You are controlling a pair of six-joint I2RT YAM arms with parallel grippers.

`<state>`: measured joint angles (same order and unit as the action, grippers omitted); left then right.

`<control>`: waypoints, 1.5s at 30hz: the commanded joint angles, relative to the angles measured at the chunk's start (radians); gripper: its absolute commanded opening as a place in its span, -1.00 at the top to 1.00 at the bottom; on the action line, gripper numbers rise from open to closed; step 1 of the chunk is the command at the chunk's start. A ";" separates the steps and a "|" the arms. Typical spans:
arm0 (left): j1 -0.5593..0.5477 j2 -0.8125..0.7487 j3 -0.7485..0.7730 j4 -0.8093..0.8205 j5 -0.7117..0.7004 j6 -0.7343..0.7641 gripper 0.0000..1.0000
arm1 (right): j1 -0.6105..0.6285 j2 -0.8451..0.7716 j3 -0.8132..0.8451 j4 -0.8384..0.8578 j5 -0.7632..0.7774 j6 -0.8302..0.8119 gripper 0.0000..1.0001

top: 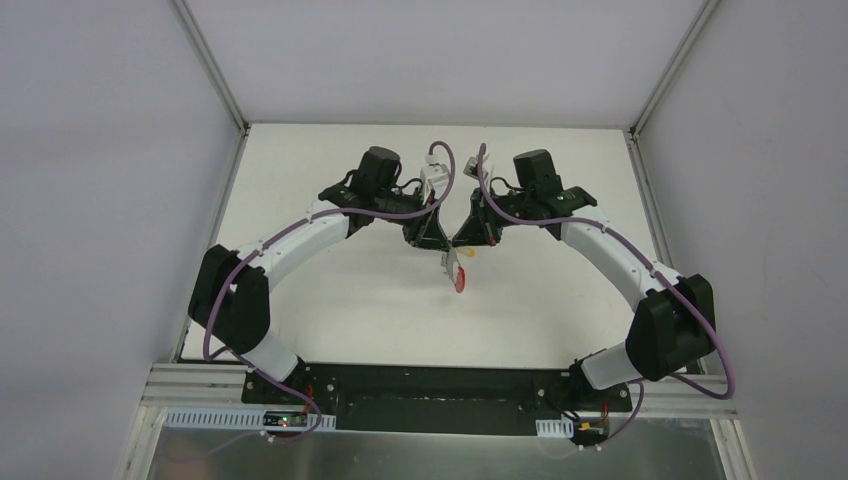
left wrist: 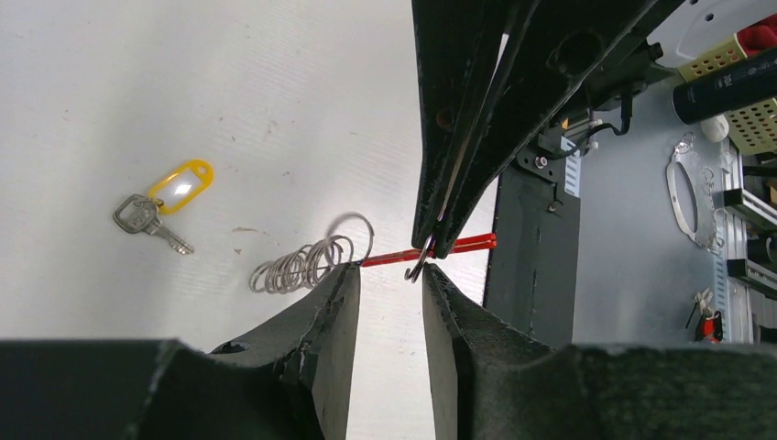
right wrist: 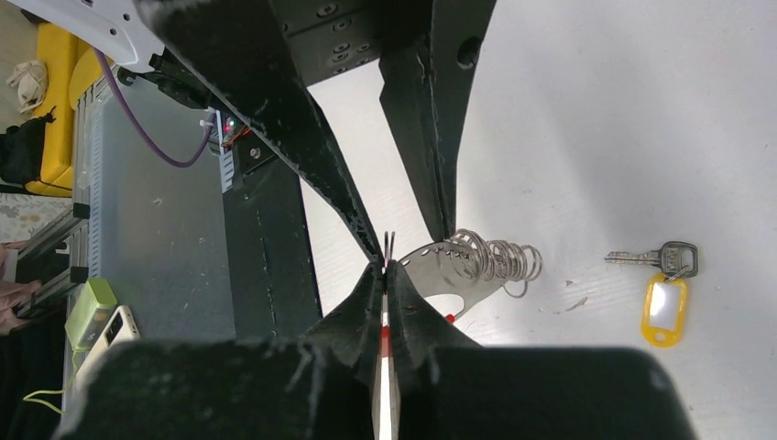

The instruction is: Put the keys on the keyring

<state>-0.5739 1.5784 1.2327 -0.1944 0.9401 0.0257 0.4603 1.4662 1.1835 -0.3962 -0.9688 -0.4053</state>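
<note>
A bunch of grey wire rings [left wrist: 300, 267] hangs on a curved grey metal plate [right wrist: 438, 271] with a red edge [left wrist: 458, 246], well above the table; the rings also show in the right wrist view [right wrist: 495, 258]. A silver key [left wrist: 147, 220] with a yellow tag [left wrist: 182, 185] lies on the table apart from them, and also shows in the right wrist view [right wrist: 667, 259]. My right gripper [right wrist: 386, 264] is shut on one thin metal ring [left wrist: 418, 269]. My left gripper [left wrist: 391, 268] is open; its left finger [left wrist: 341, 293] touches the ring bunch. Both grippers meet at mid-table [top: 449, 238].
The white table [top: 330, 300] is ringed by grey walls. A black base plate [left wrist: 531, 266] and a grey shelf with tools lie beyond the table edge.
</note>
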 commanded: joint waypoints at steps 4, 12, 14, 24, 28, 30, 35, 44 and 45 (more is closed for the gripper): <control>0.014 -0.049 -0.066 0.163 0.084 0.001 0.33 | 0.003 -0.041 0.016 0.004 -0.063 -0.032 1.00; 0.029 -0.087 -0.081 0.179 0.125 0.043 0.30 | 0.003 -0.043 0.025 -0.043 -0.073 -0.064 1.00; 0.029 -0.081 -0.066 0.167 0.142 0.050 0.30 | 0.003 -0.041 0.020 -0.043 -0.080 -0.064 1.00; 0.029 -0.048 -0.016 0.130 0.159 0.046 0.42 | 0.004 -0.041 0.011 -0.034 -0.103 -0.059 1.00; 0.029 -0.040 -0.005 0.121 0.162 0.044 0.53 | 0.003 -0.040 0.006 -0.029 -0.105 -0.057 1.00; 0.029 -0.033 0.000 0.113 0.166 0.043 0.55 | 0.002 -0.040 0.006 -0.025 -0.107 -0.054 1.00; 0.026 -0.021 0.004 0.105 0.184 0.042 0.56 | 0.002 -0.039 0.007 -0.018 -0.104 -0.049 1.00; 0.020 -0.011 0.004 0.102 0.198 0.046 0.92 | 0.003 -0.029 0.008 -0.013 -0.100 -0.044 1.00; 0.020 -0.008 0.007 0.101 0.200 0.046 1.00 | 0.003 -0.029 0.008 -0.012 -0.100 -0.042 1.00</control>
<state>-0.5552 1.5578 1.1984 -0.0948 1.0943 0.0452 0.4603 1.4654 1.1828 -0.4320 -1.0286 -0.4454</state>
